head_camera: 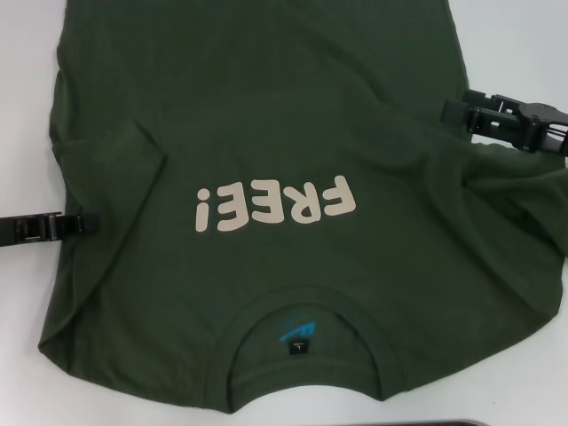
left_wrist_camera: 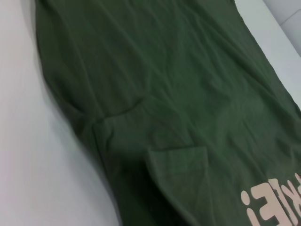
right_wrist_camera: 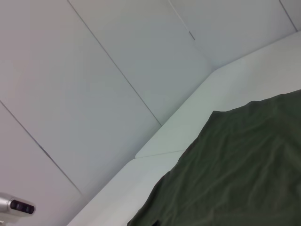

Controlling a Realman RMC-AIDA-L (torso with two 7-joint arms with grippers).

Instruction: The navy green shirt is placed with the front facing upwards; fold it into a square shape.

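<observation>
Mostly unfolded, the shirt [head_camera: 293, 133] lies face-up on the table [head_camera: 515, 44] (one sleeve tucked inward). Left gripper [head_camera: 84, 224] touches its left edge, right gripper [head_camera: 461, 114] hovers open above its right; whether the left fingers pinch cloth, I cannot tell.

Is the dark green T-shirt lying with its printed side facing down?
No. The dark olive-green T-shirt lies front up, with its pale "FREE!" lettering showing in the head view.

We see a dark olive-green shirt [head_camera: 293, 115], pale lettering [head_camera: 275, 202] mid-frame, blue logo [head_camera: 295, 329] lower centre, white table [head_camera: 524, 44].
</observation>
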